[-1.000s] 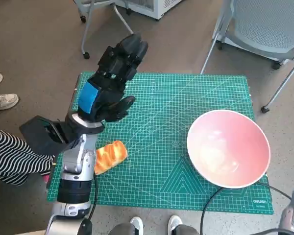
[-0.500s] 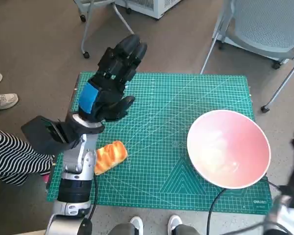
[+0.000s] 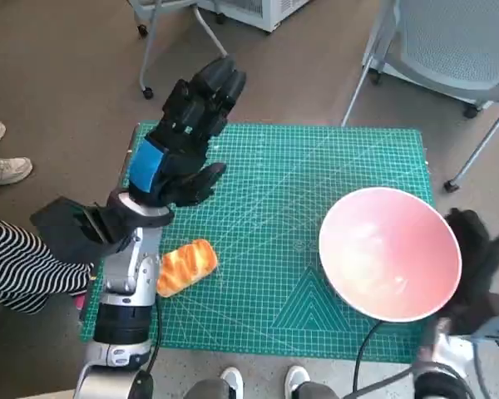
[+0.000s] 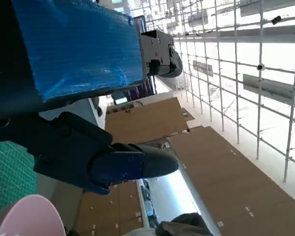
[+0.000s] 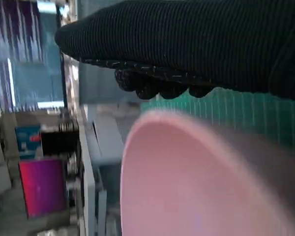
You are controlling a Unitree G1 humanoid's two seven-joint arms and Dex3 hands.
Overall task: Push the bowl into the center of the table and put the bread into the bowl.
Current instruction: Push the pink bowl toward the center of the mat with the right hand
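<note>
Table: a green cutting mat (image 3: 258, 216) covers the small table, with chairs and a person's striped sleeve round it.
Bowl: the pink bowl (image 3: 389, 253) sits on the mat's right side, well off centre, with nothing in it.
Left hand: the left hand (image 3: 183, 141) hangs above the mat's far left part, its fingers stretched and apart, holding nothing; it is well clear of the bowl.
Right hand: the right hand (image 3: 474, 258) is at the bowl's outer rim, just beside it. From the right wrist view the glove lies along the rim, but I cannot tell whether it touches. I cannot tell how its fingers lie either; it appears to hold nothing.
Bread: the bread (image 3: 185, 266) lies on the mat near the left forearm, well apart from the bowl.
Step in hand: I'd say the push, with the bowl not yet centred.
Next move: the right hand likely needs to press the rim and slide the bowl leftward toward the middle, low enough not to tip it.
</note>
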